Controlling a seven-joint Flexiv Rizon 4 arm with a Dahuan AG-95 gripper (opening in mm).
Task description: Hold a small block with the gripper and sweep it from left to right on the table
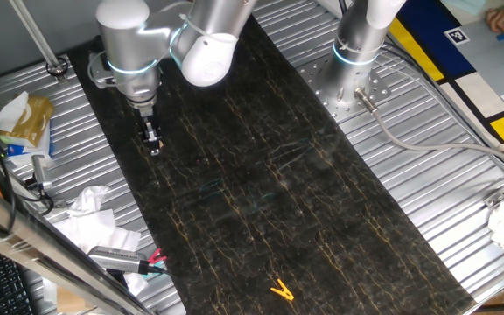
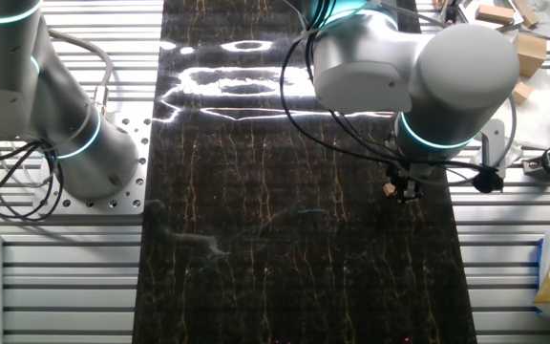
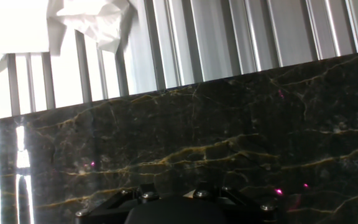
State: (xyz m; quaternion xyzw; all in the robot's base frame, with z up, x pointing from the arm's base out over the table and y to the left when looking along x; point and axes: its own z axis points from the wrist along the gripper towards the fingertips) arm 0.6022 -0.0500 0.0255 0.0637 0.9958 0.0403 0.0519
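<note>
The table [image 1: 261, 175] is a long dark slab with thin gold veins, and it fills the middle of the other fixed view [image 2: 275, 239] and the hand view [image 3: 229, 124]. My black gripper [image 1: 153, 147] points straight down at the slab's left edge, its fingers close together and the tips at the surface. In the other fixed view the gripper [image 2: 404, 189] has a tiny tan small block [image 2: 388, 189] at its fingertips, apparently pinched between them. In the hand view only the dark gripper body shows at the bottom; the fingertips are hidden.
A yellow clip [image 1: 281, 290] lies at the slab's near end. The second upright silver arm [image 1: 357, 52] stands on a plate beside the slab. Crumpled white paper [image 1: 86, 214] and clutter lie on the ribbed metal next to the gripper. Spare wooden blocks [image 2: 499, 14] sit off the slab.
</note>
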